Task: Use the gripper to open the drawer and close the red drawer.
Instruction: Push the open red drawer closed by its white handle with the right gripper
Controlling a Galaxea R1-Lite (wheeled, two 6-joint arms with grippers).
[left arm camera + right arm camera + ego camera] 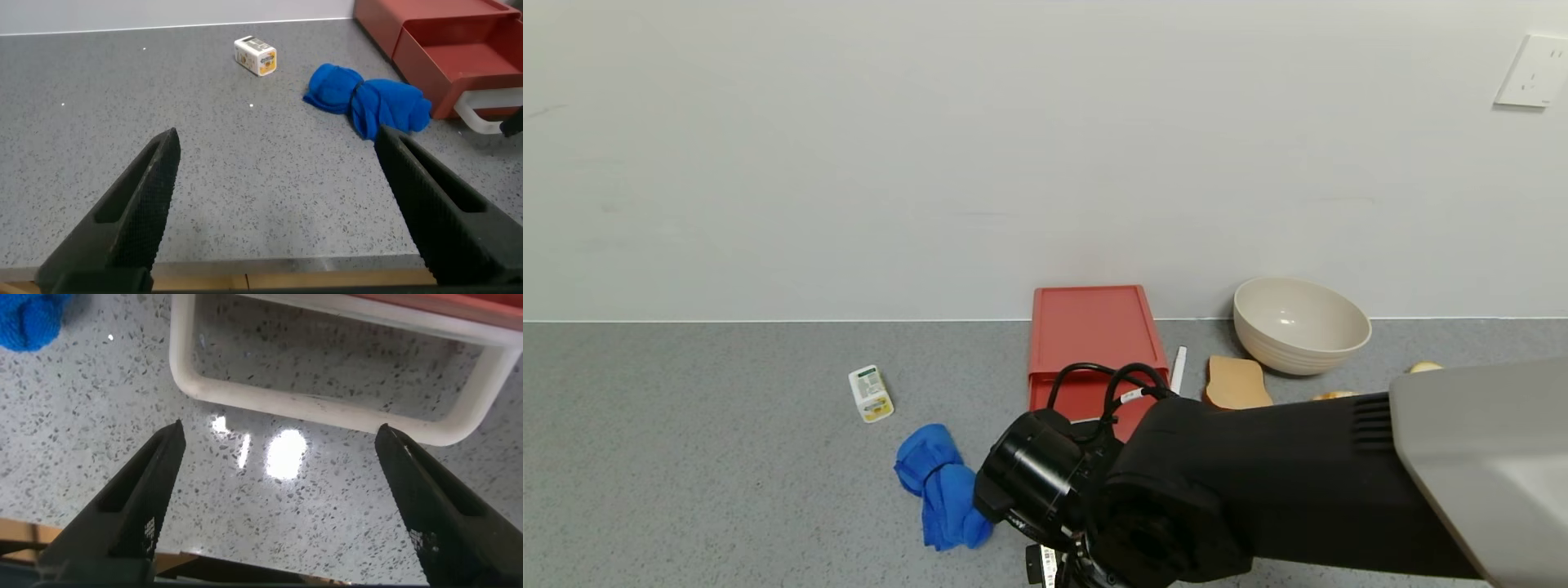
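The salmon-red drawer [1088,335] stands at the back of the grey counter against the wall. Its tray [470,61] is slid partly out toward me. Its white loop handle [327,404] lies just beyond my right gripper [279,431], which is open and empty, its fingers spread wide and low over the counter, not touching the handle. In the head view my right arm [1258,482] and its black cylindrical module [1033,469] cover the drawer's front. My left gripper [278,135] is open and empty over the counter's front edge, far from the drawer.
A blue cloth [939,482] lies left of the drawer's front. A small white-and-yellow box [871,394] sits farther left. A white pen [1178,367], a tan bread-shaped piece [1237,382] and a beige bowl [1300,324] lie to the drawer's right.
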